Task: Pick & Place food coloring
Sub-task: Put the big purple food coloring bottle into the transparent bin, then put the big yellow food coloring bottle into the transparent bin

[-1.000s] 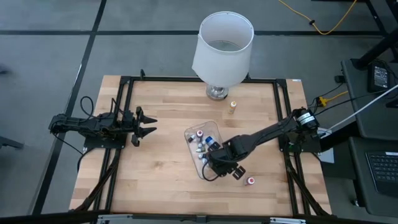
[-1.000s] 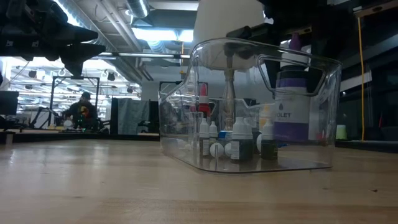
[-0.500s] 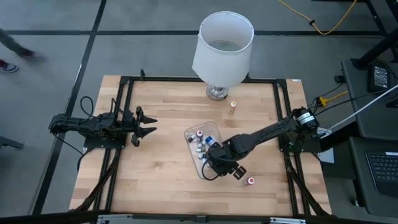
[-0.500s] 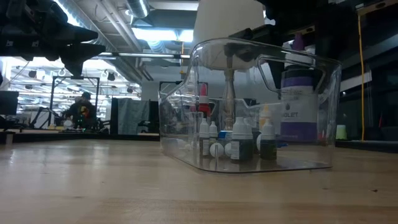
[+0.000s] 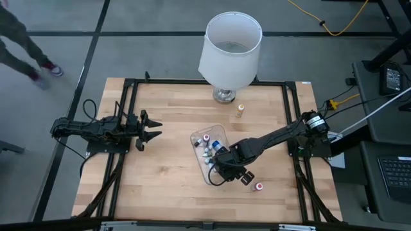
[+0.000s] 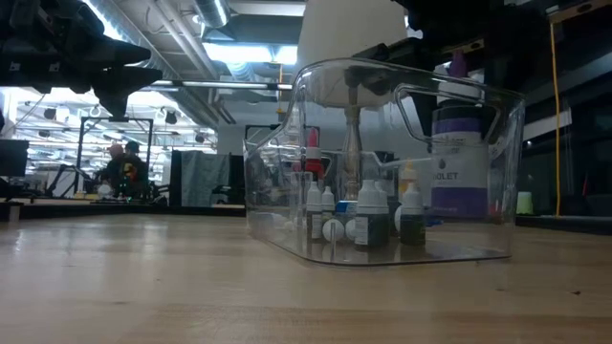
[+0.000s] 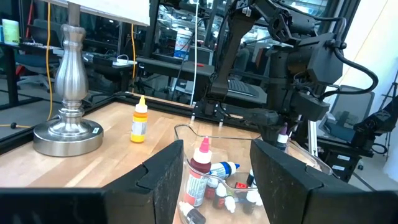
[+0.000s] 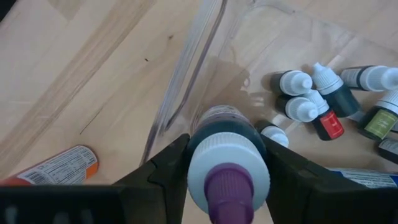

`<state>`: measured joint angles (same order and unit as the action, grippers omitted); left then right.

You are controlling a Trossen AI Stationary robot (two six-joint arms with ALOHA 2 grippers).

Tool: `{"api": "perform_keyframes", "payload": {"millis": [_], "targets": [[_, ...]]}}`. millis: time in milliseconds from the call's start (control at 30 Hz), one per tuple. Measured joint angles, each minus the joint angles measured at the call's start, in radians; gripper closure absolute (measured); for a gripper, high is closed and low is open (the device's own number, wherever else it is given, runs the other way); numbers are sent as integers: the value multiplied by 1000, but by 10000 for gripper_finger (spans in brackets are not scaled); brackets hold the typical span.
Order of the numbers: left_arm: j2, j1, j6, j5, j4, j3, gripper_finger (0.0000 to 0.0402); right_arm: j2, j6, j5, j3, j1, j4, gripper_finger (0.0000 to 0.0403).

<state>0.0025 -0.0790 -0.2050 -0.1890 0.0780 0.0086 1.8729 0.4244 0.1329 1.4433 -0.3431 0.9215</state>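
A: High view? Left gripper (image 5: 154, 129) hangs spread and empty at the table's (image 5: 160, 186) left side, well apart from the clear tray (image 5: 198, 137). Right gripper (image 5: 225, 168) sits over the tray's near end. Lamp (image 5: 229, 48) at the far edge, yellow-capped bottle (image 5: 240, 111) just beside its base, red-capped bottle (image 5: 259, 187) loose on the wood near the tray

B: Low view? Small bottles (image 6: 366, 216) stand inside the tray (image 6: 478, 250); a purple-labelled bottle (image 6: 457, 167) hangs upright above them

A: Left wrist? Own fingers (image 7: 165, 175) apart, tray (image 7: 186, 132) ahead with a red bottle (image 7: 199, 171) in it

B: Right wrist? Fingers (image 8: 163, 168) pinch the purple-tipped bottle (image 8: 227, 168) over the tray wall (image 8: 186, 74); orange-labelled bottle (image 8: 53, 167) probably lies outside on the wood
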Motion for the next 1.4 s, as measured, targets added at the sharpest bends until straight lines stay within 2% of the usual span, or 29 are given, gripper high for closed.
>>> {"api": "perform_keyframes", "payload": {"millis": [267,667,1000,1167,1400], "targets": [[0,0,0,0,0,0,219,0,1,0,0,0,0,228],[0,0,0,0,0,0,219,0,3,0,0,0,-3,156],[0,0,0,0,0,0,219,-11,-2,-7,17,0,59,159],[0,0,0,0,0,0,219,-17,-1,-58,93,1,145,159],[0,0,0,0,-1,0,219,-34,-28,-61,211,31,258,160]]}}
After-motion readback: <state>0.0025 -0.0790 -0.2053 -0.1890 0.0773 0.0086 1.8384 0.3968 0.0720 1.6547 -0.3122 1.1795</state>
